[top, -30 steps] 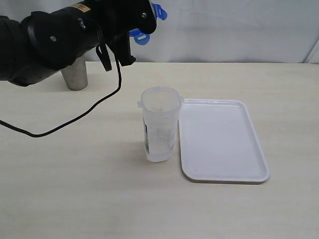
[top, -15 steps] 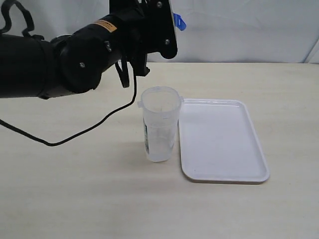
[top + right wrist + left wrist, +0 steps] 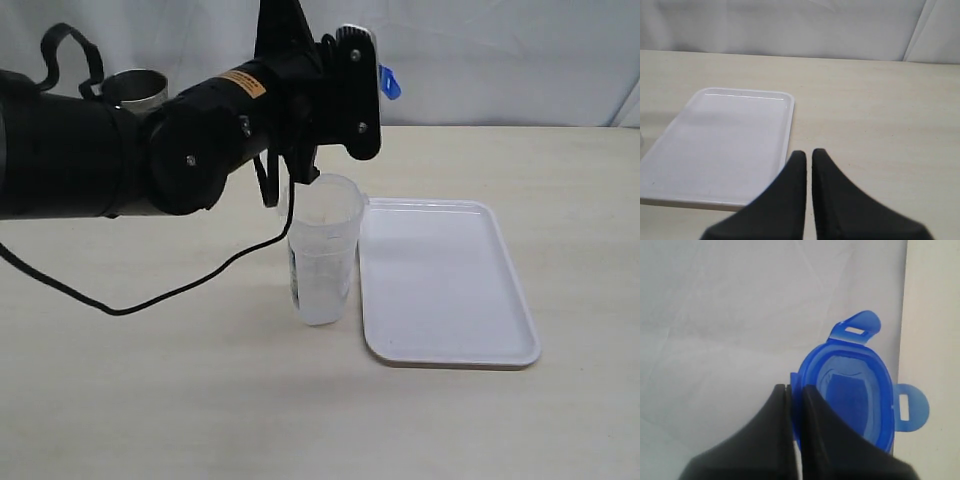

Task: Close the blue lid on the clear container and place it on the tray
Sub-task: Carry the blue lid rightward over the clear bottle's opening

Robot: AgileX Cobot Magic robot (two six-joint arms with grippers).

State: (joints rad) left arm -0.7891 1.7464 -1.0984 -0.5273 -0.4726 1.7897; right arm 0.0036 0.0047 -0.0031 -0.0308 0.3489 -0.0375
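steel cup [image 3: 135, 88]: far left at the back of the bench [image 3: 150, 400], partly behind the arm; no part in this.
left tool [image 3: 794, 390]: fingers drawn together, clamped on the rim of the blue lid [image 3: 855, 390].
blue lid: in the air, on edge, above the clear container [image 3: 322, 250] and toward the tray side of its mouth.
clear container: upright, open, unheld, just beside the tray [image 3: 445, 280].
right tool [image 3: 807, 155]: fingers together, empty, well above the bench near the tray.
risk, grip: a thin pinch at the rim; the lid may swivel or slip when turned flat.
risk, seating: a splayed flap could catch the rim, and an off-centre push could tip the tall container.
risk, cable [image 3: 118, 311]: hangs near the container and might drag it.
writing: orange arm sticker [image 3: 243, 82] and the container's side print, both too small to read.
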